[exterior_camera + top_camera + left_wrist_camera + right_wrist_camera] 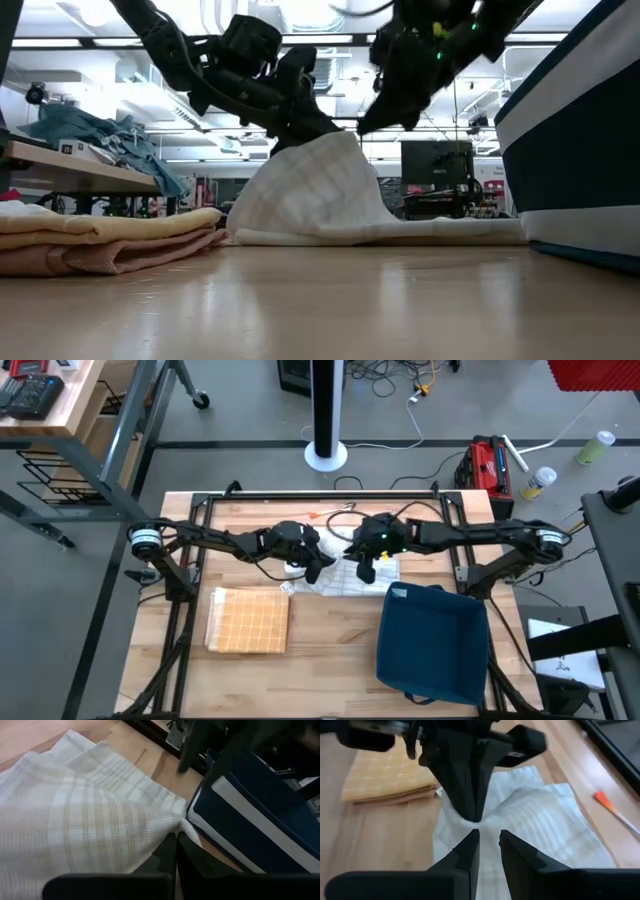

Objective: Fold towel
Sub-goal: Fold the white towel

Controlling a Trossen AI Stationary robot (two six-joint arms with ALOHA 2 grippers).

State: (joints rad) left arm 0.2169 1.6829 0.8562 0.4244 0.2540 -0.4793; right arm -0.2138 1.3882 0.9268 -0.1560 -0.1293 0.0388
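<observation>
Pinching the waffle-weave white towel (320, 195) into a peak, left fingers (470, 815) clenched; right fingers (487, 842) seemingly parted.

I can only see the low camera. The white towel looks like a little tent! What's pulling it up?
Observer: The left gripper is shut on the white towel and pinches it up into that peak.
Operator: Is the other claw holding it too?
Observer: Not yet. The right gripper is right beside the pinch with its fingers apart.
Operator: What's inside the blue box?
Observer: From above, the blue bin looks empty.
</observation>
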